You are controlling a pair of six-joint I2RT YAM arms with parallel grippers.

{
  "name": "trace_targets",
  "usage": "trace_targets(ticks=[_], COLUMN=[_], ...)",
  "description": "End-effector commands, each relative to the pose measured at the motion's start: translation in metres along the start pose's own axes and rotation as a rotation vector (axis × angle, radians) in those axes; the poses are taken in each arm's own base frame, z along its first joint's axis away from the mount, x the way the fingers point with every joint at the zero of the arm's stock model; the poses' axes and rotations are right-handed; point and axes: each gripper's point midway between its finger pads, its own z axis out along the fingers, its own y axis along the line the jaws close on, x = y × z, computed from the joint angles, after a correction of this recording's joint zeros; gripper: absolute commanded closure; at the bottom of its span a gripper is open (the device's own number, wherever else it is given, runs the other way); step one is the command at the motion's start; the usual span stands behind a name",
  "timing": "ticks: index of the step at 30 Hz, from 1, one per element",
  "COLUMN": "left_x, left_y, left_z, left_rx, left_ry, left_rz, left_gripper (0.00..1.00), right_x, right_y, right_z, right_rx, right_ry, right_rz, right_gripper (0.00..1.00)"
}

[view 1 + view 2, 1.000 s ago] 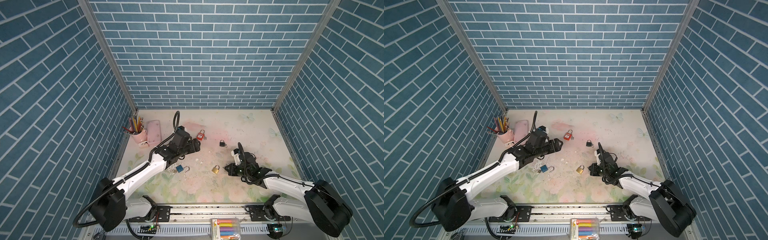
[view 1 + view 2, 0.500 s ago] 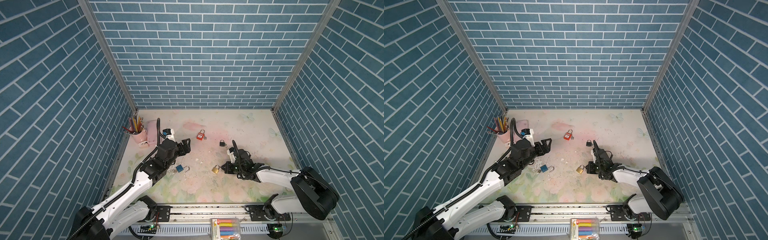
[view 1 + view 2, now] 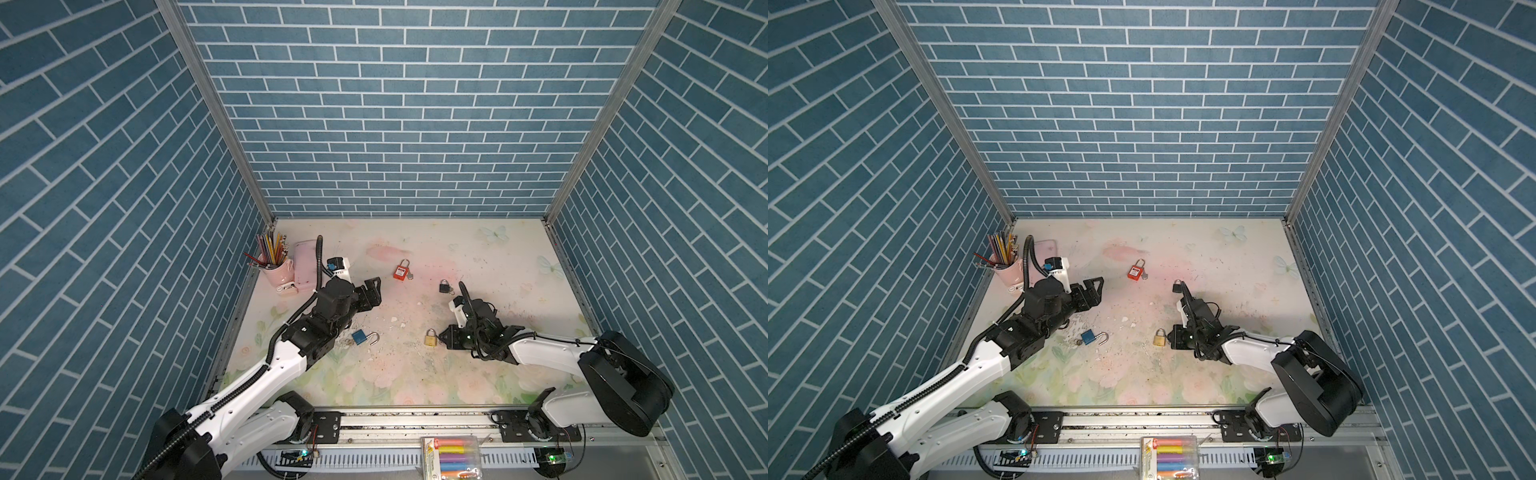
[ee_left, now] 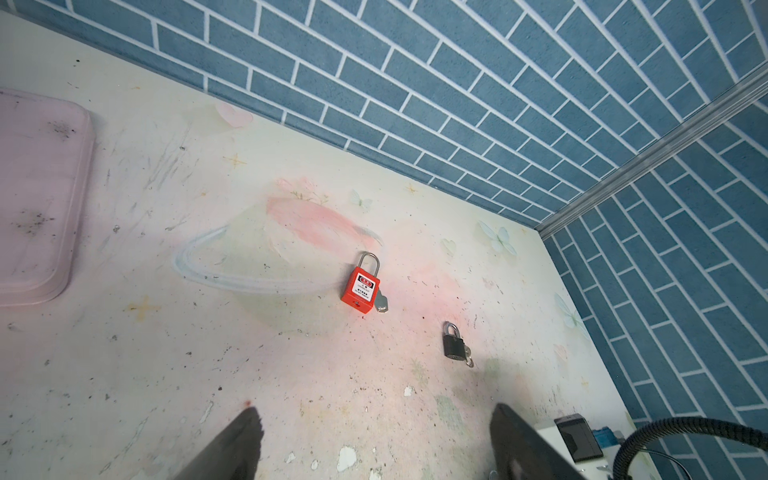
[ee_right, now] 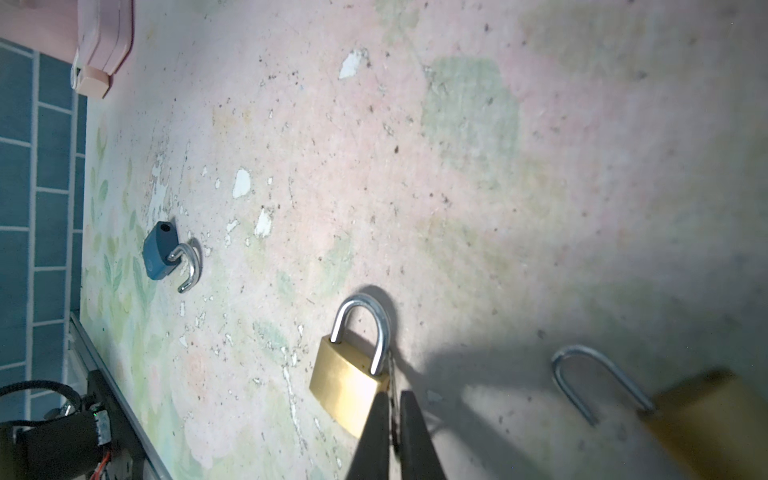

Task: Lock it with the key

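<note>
A brass padlock (image 3: pixel 431 337) (image 3: pixel 1159 337) lies flat in the front middle of the table, and its shackle (image 5: pixel 365 328) is down in the body. My right gripper (image 3: pixel 444 338) (image 5: pixel 395 399) sits low at the padlock's right side. Its jaws are nearly together on a thin silver key (image 5: pixel 392 374), which I see edge-on by the padlock's top right corner. My left gripper (image 3: pixel 374 291) (image 4: pixel 376 436) hangs open over bare table at the left, with nothing between its fingers (image 4: pixel 245 440).
A blue padlock (image 3: pixel 360 336) (image 5: pixel 160 255) with its shackle swung open lies left of the brass one. A red padlock (image 3: pixel 401 272) (image 4: pixel 360 289) and a black padlock (image 3: pixel 444 286) (image 4: pixel 454 345), each keyed, lie farther back. A pink pencil cup (image 3: pixel 276 270) and pink case (image 3: pixel 305 266) stand back left.
My right gripper has edged closer to the brass padlock. The left arm has drawn back and changed its bend, while its gripper stays open in about the same place.
</note>
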Motion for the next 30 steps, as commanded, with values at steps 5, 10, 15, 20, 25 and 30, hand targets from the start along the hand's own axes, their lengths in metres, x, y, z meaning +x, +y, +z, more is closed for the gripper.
trace_targets(ticks=[5,10,15,20,25,30], left_x=[-0.020,-0.006,0.019,0.043,0.087,0.134], left_y=[0.012,0.028,0.054,0.061,0.069,0.095], left_z=[-0.006,-0.002,-0.005,-0.013,-0.020,-0.027], left_rx=[-0.103,-0.135,-0.241,-0.273,-0.295,-0.392], left_ry=[-0.030,0.070,0.199,0.336,0.523,0.675], left_rz=[0.008,-0.054,-0.065,0.016,0.115,0.169], left_gripper=[0.13,0.13,0.13,0.13,0.13,0.13], right_x=[-0.016,-0.043,-0.076,-0.086,-0.079,-0.062], right_y=[0.007,0.024,0.060,0.089,0.104,0.108], right_z=[-0.013,-0.038,-0.080,-0.105,-0.107,-0.094], right_rx=[0.023,0.021,-0.053,-0.157,-0.253,-0.325], right_ry=[-0.059,-0.167,-0.350,-0.501,-0.523,-0.441], right_rz=[-0.025,-0.104,-0.294,-0.523,-0.596,-0.624], right_gripper=[0.73,0.63,0.49,0.32,0.30,0.28])
